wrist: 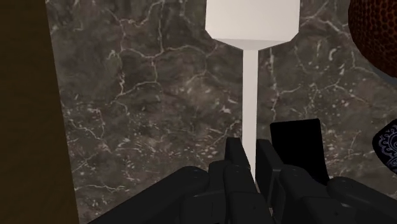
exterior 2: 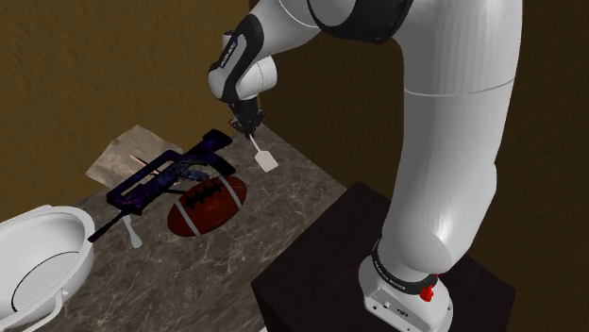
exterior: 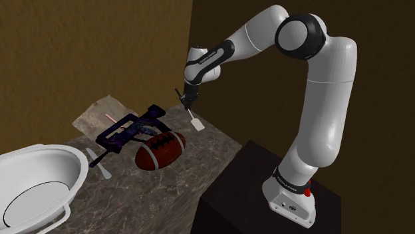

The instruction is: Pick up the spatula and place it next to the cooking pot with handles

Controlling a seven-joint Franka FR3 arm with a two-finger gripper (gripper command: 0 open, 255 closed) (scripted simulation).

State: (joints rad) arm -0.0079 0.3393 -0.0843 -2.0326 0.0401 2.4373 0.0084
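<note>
My black gripper is shut on the thin handle of a white spatula, which hangs blade down above the back right part of the dark marble counter. In the second exterior view the gripper holds the spatula clear of the surface. In the wrist view the fingers clasp the handle, and the spatula's blade points away from the gripper. A large white cooking pot with handles sits at the counter's near left; its rim shows in the second exterior view too.
A brown football and a dark purple toy gun lie between the spatula and the pot. A small white utensil lies by the pot. A crumpled sheet lies at the back. The counter's right edge drops beside my dark stand.
</note>
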